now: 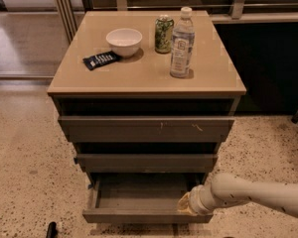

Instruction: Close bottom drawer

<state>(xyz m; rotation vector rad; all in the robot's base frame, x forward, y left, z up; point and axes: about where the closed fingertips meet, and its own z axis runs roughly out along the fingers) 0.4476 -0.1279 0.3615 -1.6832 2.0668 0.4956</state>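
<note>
The bottom drawer (139, 215) is the narrowest of three grey-brown drawers and stands pulled out, its shallow box interior showing. Its plain front panel runs along the lower edge of the view. My gripper (185, 205) comes in from the right on a cream arm and sits at the drawer's right front corner, just above the front panel. The gripper end points away from the camera, but its tip is in plain view left of the wrist.
The middle drawer front (146, 161) and the wide top drawer front (146, 128) with pale scratches sit above. On the cabinet top (203, 83) stand a white bowl (124, 39), a green can (164, 33), a water bottle (182, 43) and a dark packet (101, 59). Speckled floor surrounds the cabinet.
</note>
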